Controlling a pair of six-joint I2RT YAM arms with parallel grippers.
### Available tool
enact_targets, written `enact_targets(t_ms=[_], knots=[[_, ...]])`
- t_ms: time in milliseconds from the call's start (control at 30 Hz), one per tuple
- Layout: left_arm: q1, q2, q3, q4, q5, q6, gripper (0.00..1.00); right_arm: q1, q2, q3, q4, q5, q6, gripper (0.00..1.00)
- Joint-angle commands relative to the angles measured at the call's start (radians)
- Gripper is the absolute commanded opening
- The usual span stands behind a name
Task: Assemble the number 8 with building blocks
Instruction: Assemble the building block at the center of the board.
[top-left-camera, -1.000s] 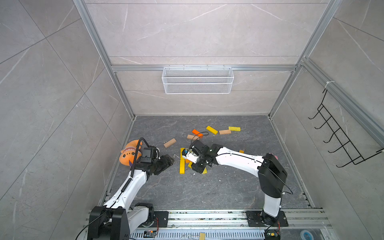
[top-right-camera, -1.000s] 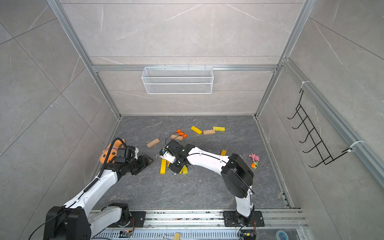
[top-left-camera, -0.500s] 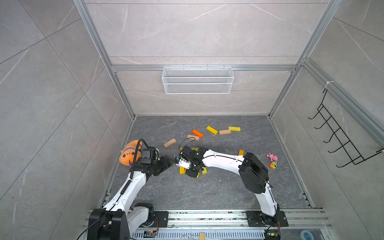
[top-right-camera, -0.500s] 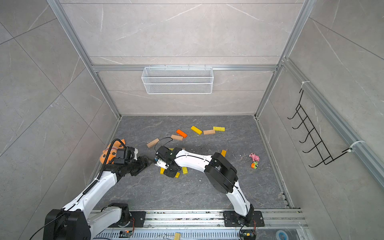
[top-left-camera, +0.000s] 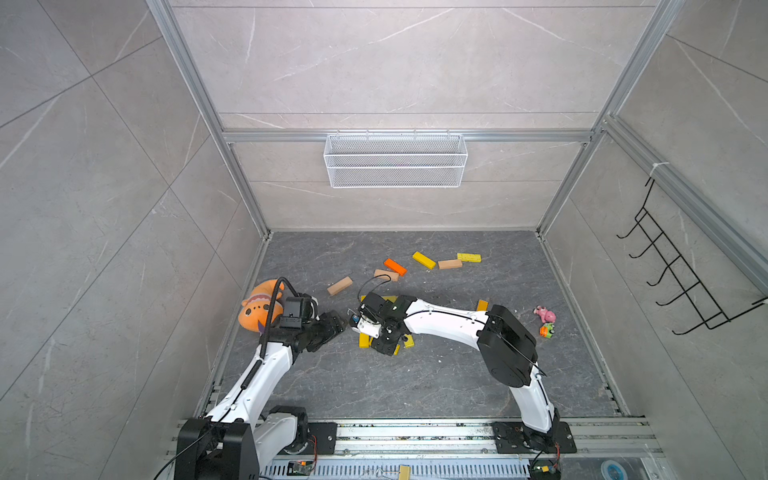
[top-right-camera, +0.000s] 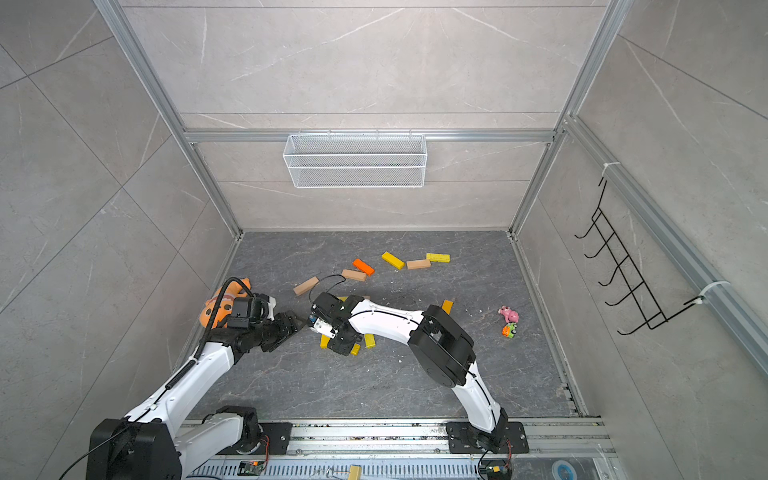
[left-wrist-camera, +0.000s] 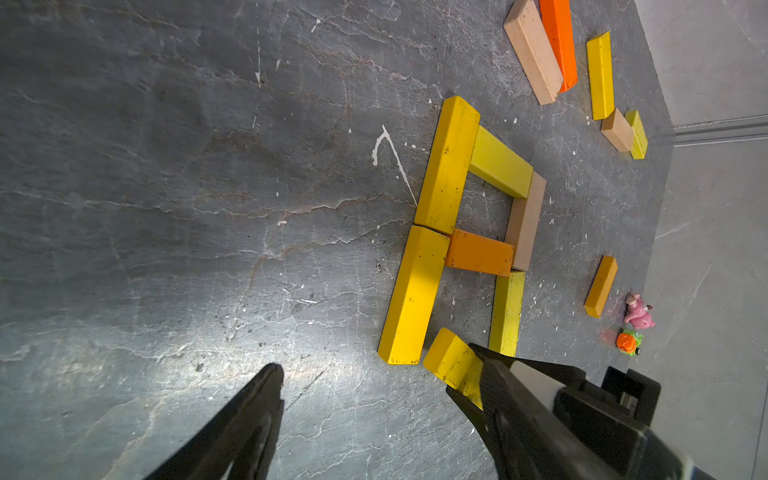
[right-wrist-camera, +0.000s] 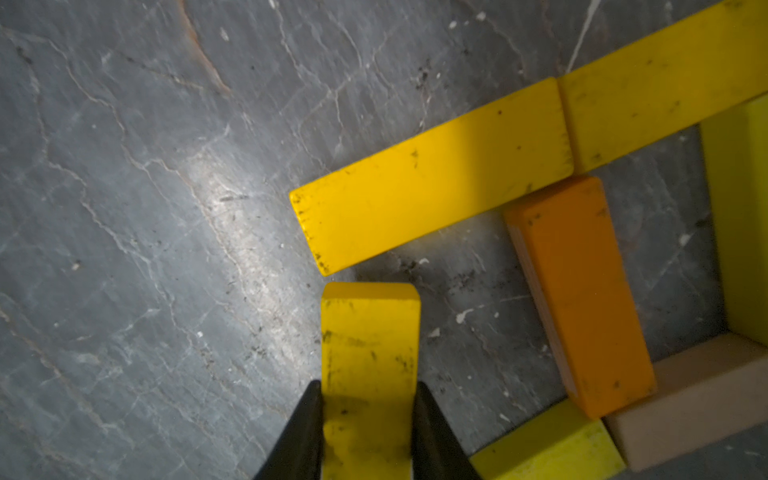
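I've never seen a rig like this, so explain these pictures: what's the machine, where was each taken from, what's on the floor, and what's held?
It is a robot: a white left arm and right arm on a rail. Two pictures look down from above; two come from cameras on the wrists. On the grey floor lie an unfinished eight of building blocks, other loose blocks, an orange plush toy and two small toys. The right tool grips a yellow block at the eight's open end. The left tool is open and empty.
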Motion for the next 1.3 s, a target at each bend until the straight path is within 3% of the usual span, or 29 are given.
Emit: enact_targets(t_ms=[0, 233, 433, 500, 733, 933, 1100, 1267], knots=[[0.008, -0.014, 0.010, -0.013, 0.026, 0.008, 0.78, 0.004, 0.037, 0.001, -0.003, 0.016, -0.014, 0.28], [0.008, -0.013, 0.009, -0.013, 0.026, 0.009, 0.78, 0.005, 0.053, -0.001, 0.011, 0.026, -0.006, 0.34], [0.008, -0.010, 0.008, -0.012, 0.029, 0.010, 0.78, 0.004, 0.018, -0.030, 0.034, 0.034, 0.001, 0.59], [0.009, -0.011, 0.008, -0.011, 0.029, 0.009, 0.78, 0.004, -0.014, -0.055, 0.052, 0.029, 0.014, 0.62], [0.007, 0.004, 0.017, -0.019, 0.035, 0.031, 0.78, 0.005, -0.201, -0.224, 0.179, -0.014, 0.163, 0.62], [0.007, 0.022, 0.018, 0.003, 0.050, 0.031, 0.78, 0.037, -0.372, -0.437, 0.320, 0.097, 0.484, 0.53], [0.008, 0.043, 0.034, 0.006, 0.060, 0.041, 0.78, 0.087, -0.419, -0.533, 0.384, 0.198, 0.764, 0.50], [0.009, 0.047, 0.043, 0.003, 0.061, 0.045, 0.78, 0.118, -0.377, -0.537, 0.399, 0.259, 0.857, 0.47]])
